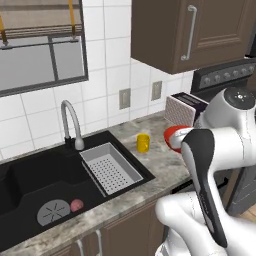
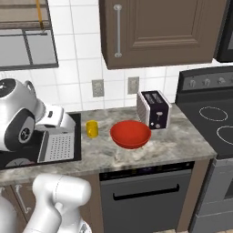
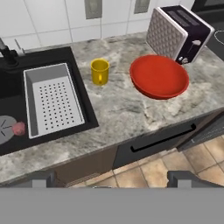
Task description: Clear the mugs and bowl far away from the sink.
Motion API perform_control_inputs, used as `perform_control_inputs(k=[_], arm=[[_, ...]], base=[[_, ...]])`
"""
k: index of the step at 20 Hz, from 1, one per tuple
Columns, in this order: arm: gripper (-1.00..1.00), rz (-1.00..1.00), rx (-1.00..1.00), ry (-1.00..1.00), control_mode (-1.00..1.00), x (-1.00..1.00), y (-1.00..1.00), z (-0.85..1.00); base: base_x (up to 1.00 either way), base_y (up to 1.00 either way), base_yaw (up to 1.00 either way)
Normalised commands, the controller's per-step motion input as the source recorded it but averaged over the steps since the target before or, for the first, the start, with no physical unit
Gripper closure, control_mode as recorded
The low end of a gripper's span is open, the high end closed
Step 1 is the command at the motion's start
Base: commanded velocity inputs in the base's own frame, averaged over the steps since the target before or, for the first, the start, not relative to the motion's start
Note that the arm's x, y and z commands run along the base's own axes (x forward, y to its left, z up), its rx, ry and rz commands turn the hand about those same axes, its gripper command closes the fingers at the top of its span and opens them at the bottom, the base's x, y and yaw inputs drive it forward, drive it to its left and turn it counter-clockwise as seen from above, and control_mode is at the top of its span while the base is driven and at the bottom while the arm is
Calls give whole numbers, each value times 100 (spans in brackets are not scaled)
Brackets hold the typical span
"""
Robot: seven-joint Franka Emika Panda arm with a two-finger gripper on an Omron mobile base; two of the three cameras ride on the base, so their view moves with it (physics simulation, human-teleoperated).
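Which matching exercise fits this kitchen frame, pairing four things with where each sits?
Things:
1. yellow mug
2. red bowl
3. grey perforated tray
4. toaster

Places:
A. inside the sink
B. against the wall, beside the stove
C. on the counter just right of the sink
D. on the counter in front of the toaster

Pairs: 1-C, 2-D, 3-A, 4-B

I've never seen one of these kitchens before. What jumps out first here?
The glossy red bowl on the marble counter, right in front of the toaster. Just to its left stands a small yellow mug, close to the edge of the big black sink with its chrome tap and grey perforated tray.
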Motion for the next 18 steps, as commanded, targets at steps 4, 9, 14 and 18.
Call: perform_control_inputs(k=[4, 9, 14, 18], arm=[[-100, 0, 1, 0, -100, 39, 0, -18], [-100, 0, 1, 0, -100, 31, 0, -18], [-100, -1, 1, 2, -100, 29, 1, -23], [-100, -2, 1, 3, -100, 35, 12, -22]], base=[[0, 0, 0], [0, 0, 0], [0, 0, 0], [0, 0, 0]])
